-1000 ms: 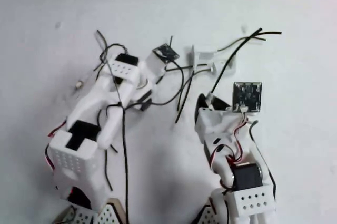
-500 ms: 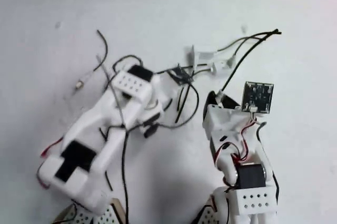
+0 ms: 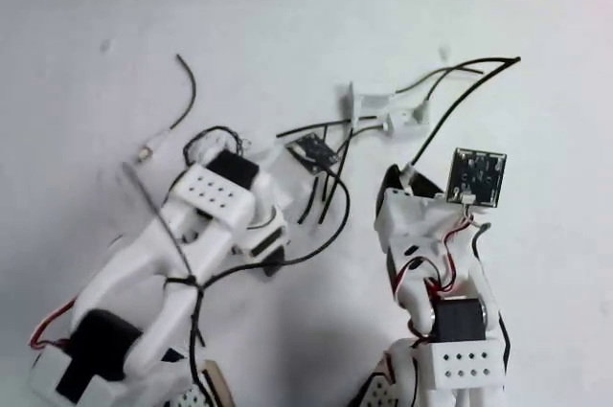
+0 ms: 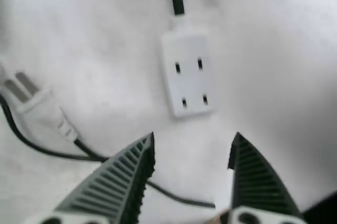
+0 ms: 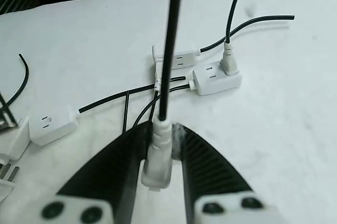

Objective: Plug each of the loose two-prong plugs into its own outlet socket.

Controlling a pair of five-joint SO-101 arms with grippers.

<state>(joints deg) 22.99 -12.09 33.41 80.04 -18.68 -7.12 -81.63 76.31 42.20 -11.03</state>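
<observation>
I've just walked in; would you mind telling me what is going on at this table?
Two arms are working on plugs and sockets. The right tool is shut on a white plug, held short of the sockets ahead. The left tool hangs open over a socket block, with a loose plug lying beside it, not plugged in. Farther off, a third plug appears to sit in a far socket.

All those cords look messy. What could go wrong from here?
The right gripper grips a white plug whose black cord runs across the outlets beyond; it might snag or drag them. The left gripper is open above a loose outlet block; a push could slide it instead of seating a plug.
</observation>
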